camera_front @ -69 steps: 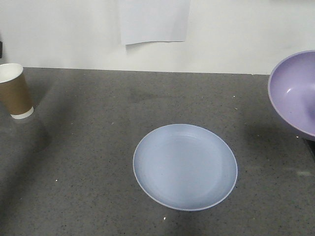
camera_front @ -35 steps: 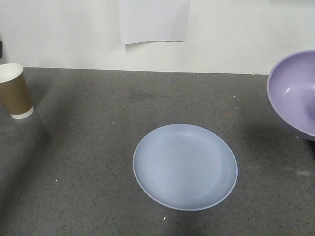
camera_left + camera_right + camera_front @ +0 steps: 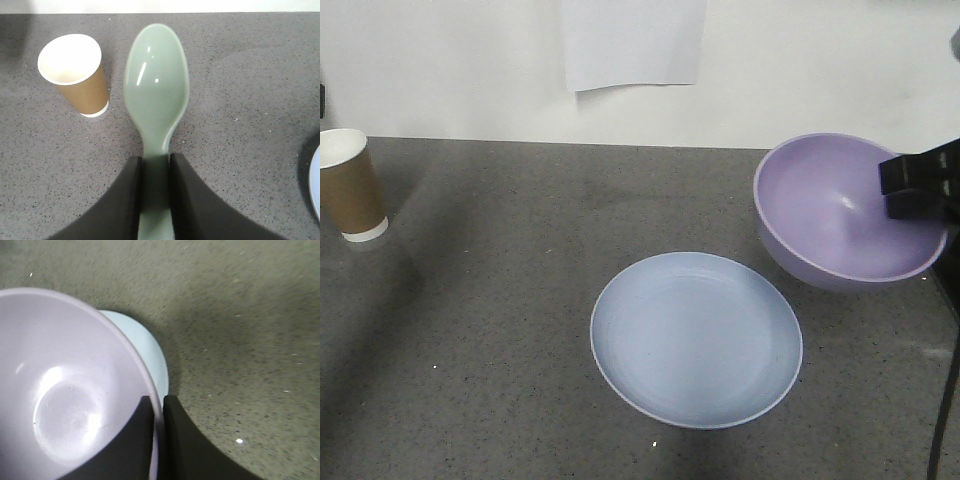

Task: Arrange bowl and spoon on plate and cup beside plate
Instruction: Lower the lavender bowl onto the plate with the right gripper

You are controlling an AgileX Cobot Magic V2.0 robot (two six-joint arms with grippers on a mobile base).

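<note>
At right of the front view, the right claw (image 3: 157, 405) pinches only the bowl (image 3: 835, 215) rim, upper right of the plate (image 3: 695, 340); so thin a hold could let it swing or slip. Left claw (image 3: 156, 165) clamps the spoon (image 3: 157, 90) beside the cup (image 3: 75, 75).

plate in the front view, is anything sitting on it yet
No, the plate is bare; the bowl is off to its right, gripped at the rim by the right pincer.
</note>
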